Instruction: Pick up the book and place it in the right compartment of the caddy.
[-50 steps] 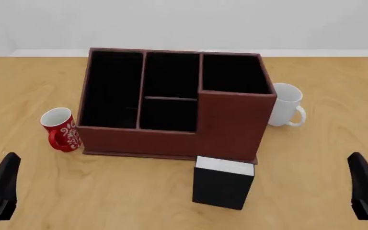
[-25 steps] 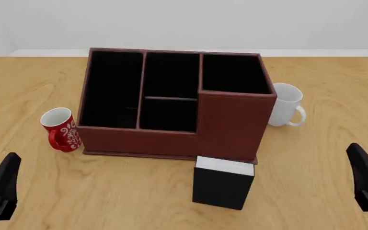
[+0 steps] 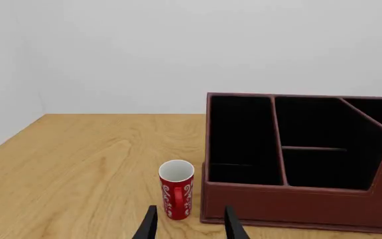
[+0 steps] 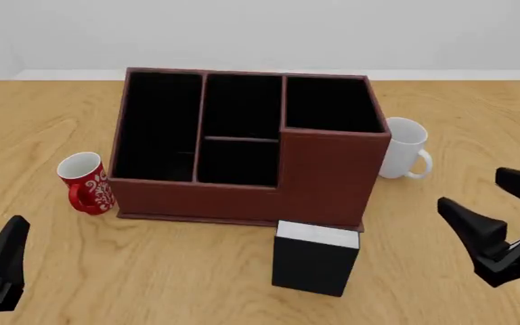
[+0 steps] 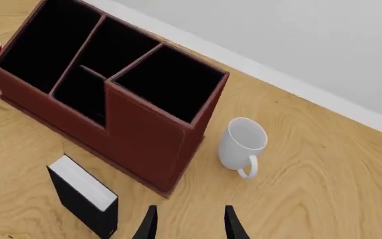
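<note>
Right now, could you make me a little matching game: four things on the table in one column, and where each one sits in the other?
Things:
1. book
2. red mug
3. white mug
4. right hand

Places:
A. just left of the caddy
B. standing upright in front of the caddy's tall section
C. in the air, open, right of the book
D. just right of the caddy

Pairs: 1-B, 2-A, 3-D, 4-C
</note>
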Robot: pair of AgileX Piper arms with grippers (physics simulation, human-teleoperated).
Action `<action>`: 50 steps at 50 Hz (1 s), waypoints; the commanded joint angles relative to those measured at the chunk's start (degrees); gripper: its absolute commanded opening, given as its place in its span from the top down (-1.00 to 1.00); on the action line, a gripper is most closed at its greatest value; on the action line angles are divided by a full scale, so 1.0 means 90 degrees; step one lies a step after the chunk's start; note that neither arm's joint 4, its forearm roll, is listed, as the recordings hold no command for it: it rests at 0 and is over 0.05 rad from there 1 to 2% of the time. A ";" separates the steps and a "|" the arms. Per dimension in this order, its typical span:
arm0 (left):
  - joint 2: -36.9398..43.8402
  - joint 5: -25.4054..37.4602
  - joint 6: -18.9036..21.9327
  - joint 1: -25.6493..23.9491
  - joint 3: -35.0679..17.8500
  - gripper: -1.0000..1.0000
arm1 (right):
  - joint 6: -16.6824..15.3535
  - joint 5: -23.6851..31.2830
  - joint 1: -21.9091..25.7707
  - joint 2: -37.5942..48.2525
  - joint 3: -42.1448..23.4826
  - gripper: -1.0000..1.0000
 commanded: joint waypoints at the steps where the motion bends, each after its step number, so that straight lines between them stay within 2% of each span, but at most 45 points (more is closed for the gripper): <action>1: 0.0000 0.0000 0.0000 0.0000 0.0000 -1.00 | -0.0355 0.0428 0.0494 0.0831 -0.0589 -1.00; 10: 0.0000 0.0000 0.0000 0.0000 0.0000 -1.00 | -0.0754 0.0688 0.0812 0.1439 -0.0995 -1.00; 22: 0.0000 0.0000 0.0000 0.0000 0.0000 -1.00 | -0.1012 0.0833 0.1363 0.2243 -0.1339 -1.00; 41: 0.0000 0.0000 0.0000 0.0000 0.0000 -1.00 | -0.0801 0.1217 0.2291 0.3028 -0.1800 -1.00; 43: 0.0000 0.0000 0.0000 0.0000 0.0000 -1.00 | -0.0637 0.1247 0.2482 0.3170 -0.1853 -1.00; 50: 0.0000 0.0000 0.0000 0.0000 0.0000 -1.00 | -0.0630 0.1299 0.2629 0.3371 -0.1991 -1.00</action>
